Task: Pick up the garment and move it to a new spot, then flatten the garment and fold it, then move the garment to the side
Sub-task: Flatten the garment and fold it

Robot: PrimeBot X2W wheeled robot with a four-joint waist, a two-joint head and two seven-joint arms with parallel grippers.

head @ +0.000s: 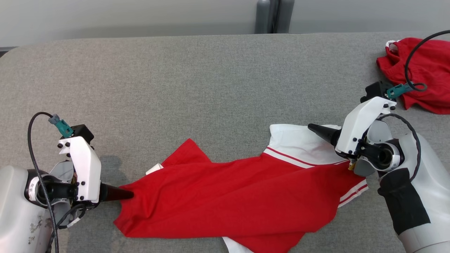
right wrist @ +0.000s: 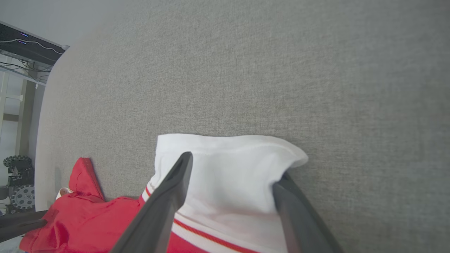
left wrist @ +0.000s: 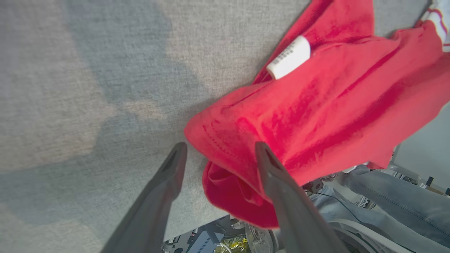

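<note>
Across the table (head: pixel 211 77), garment (head: pixel 228 196) lies sideways, white end (head: pixel 299 144) rightward.

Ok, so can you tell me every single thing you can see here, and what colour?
shirt: one, red with white parts and stripes, crumpled near the table's front edge
label: one, white, at the shirt's left end
other cloth: one, red, bunched at the table's far right
table: one, grey fabric, under everything
post: one, dark grey, behind the table
left gripper: one, dark fingers, open around the shirt's red corner
right gripper: one, dark fingers, open around the shirt's white end
</note>
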